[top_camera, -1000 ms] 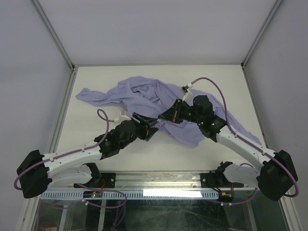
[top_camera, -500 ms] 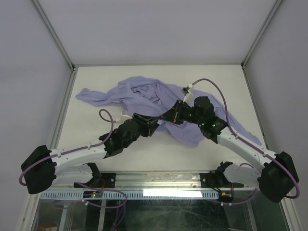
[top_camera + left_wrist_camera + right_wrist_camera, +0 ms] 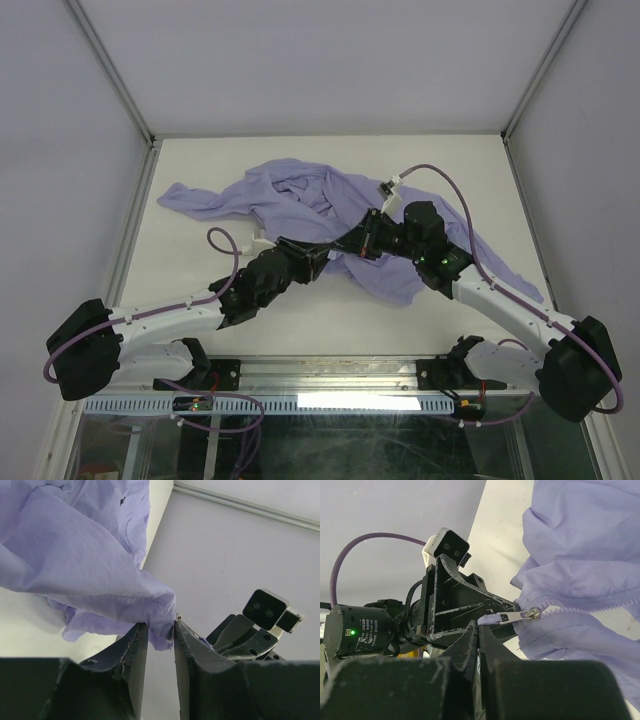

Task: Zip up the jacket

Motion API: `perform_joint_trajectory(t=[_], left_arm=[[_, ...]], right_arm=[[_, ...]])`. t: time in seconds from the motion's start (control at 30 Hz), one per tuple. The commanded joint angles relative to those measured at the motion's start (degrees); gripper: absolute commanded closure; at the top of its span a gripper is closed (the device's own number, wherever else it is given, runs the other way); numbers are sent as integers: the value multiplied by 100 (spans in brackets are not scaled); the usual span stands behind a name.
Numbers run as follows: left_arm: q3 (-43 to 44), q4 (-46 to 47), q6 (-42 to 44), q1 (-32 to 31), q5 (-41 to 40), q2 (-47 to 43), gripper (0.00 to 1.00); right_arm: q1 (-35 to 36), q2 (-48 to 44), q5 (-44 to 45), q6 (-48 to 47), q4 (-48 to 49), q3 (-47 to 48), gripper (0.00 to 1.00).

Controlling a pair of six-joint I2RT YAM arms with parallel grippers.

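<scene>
Left arm (image 3: 170,320): stretched low across the table (image 3: 200,160) from the near-left base, reaching toward the middle.
Left gripper (image 3: 314,262): fingers (image 3: 131,645) pinched on a fold of the jacket's lower edge, cloth bunched between them and lifted clear of the surface.
Right arm (image 3: 500,300): angled in from the near-right base, elbow raised, wrist turned to face the left gripper.
Right gripper (image 3: 364,240): fingers drawn together, apparently on the flat tab of the zipper pull (image 3: 512,616); contact itself partly hidden behind the fingertips.
Both grippers close together, nearly tip to tip, at the jacket's near edge.
Jacket (image 3: 300,200): lavender, crumpled, spread across the middle of the table; one sleeve trailing to the far left, another part running under the right arm to the near right. Separated zipper teeth (image 3: 580,609) running away from the pull. Small dark mark (image 3: 121,501) on the cloth beyond the left fingers.
Purple cable (image 3: 450,185): looped over the jacket above the right wrist.
</scene>
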Motion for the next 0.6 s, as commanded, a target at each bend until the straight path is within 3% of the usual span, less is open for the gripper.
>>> perform_joint_trajectory(t=[0.0, 0.33, 0.57], left_arm=[[-4, 486, 23, -62, -157, 7, 73], [-85, 720, 319, -62, -192, -110, 99], [-97, -396, 692, -62, 4, -651, 100]], right_arm=[[56, -231, -27, 180, 246, -23, 100], [108, -328, 212, 284, 253, -157, 100], [-106, -255, 636, 75, -67, 122, 100]])
